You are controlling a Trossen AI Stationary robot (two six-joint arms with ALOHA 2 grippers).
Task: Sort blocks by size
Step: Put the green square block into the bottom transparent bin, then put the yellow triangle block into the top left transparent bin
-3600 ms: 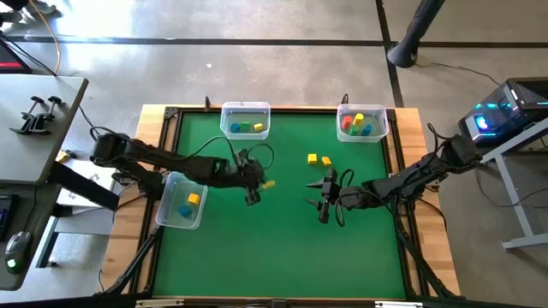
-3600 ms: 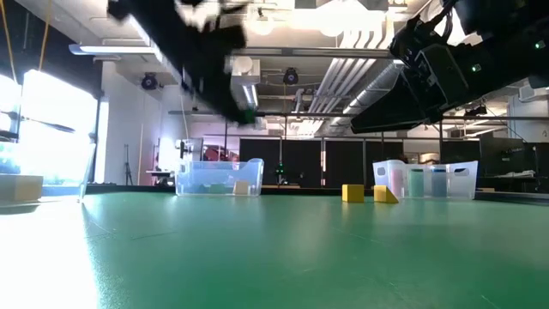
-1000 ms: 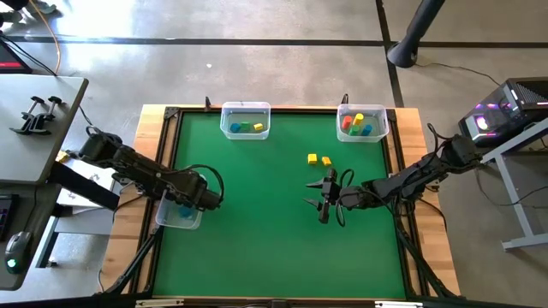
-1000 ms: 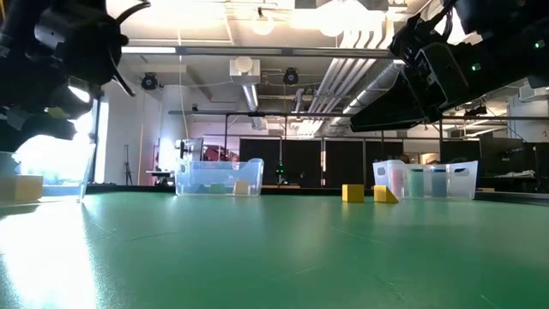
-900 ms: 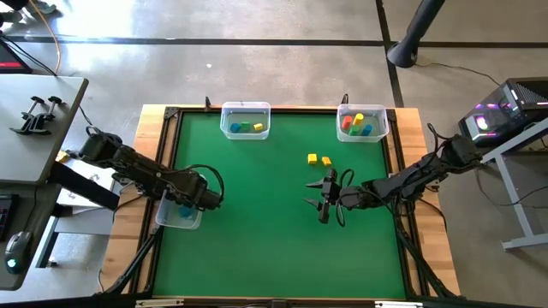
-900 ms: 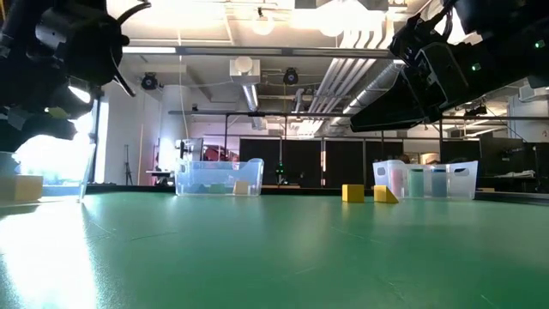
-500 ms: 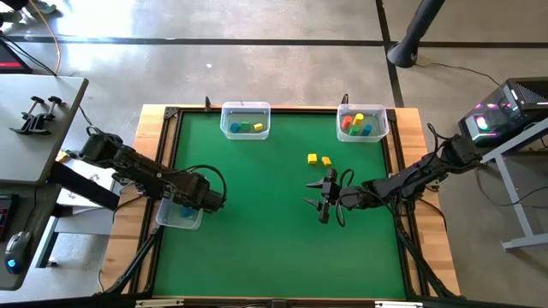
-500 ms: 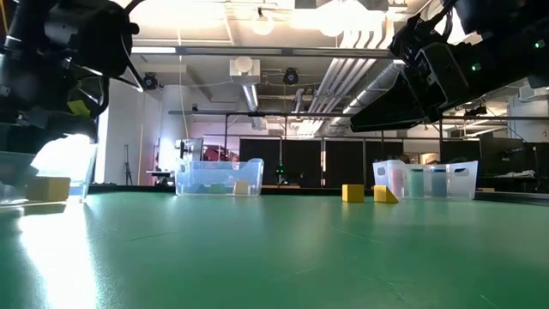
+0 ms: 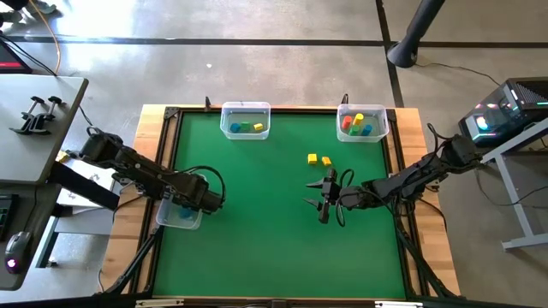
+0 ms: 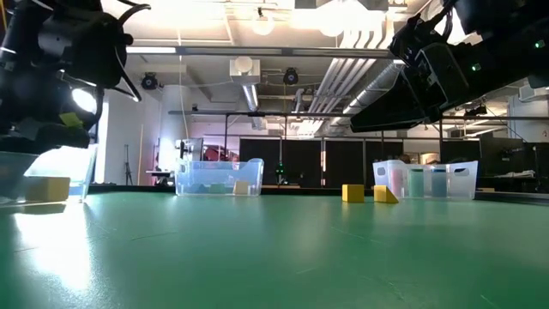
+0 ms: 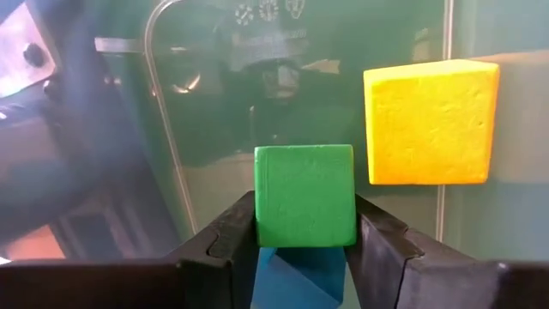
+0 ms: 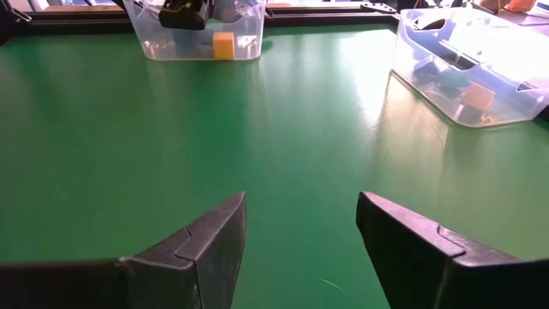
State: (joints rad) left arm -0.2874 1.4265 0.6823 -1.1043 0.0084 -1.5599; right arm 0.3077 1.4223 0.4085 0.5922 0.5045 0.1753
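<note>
My left gripper (image 11: 304, 236) is shut on a green cube (image 11: 304, 206) and hovers over the clear bin (image 9: 171, 221) at the table's left edge; it also shows in the high view (image 9: 195, 204). A yellow cube (image 11: 429, 120) and a blue block (image 11: 296, 279) lie in that bin, below the green cube. My right gripper (image 9: 324, 198) is open and empty above the mat at the middle right. Two small yellow blocks (image 9: 319, 159) rest on the mat beyond it, toward the far edge. My left gripper pinches the green cube by two opposite side faces (image 11: 264, 215), one finger on each. The fingers point down from above. The cube hangs level, clear of the blocks in the bin below it.
Two more clear bins stand at the far edge: one at the middle (image 9: 246, 120) with blue, green and yellow blocks, one at the right (image 9: 361, 122) with red, yellow, green and blue ones. The green mat (image 9: 257, 248) lies bare toward the near edge.
My left gripper has moved from over the mat to over the left bin with the green cube and has come lower. In the low view, the yellow cube in that bin now shows a little farther toward the table's right. My right arm has kept still.
</note>
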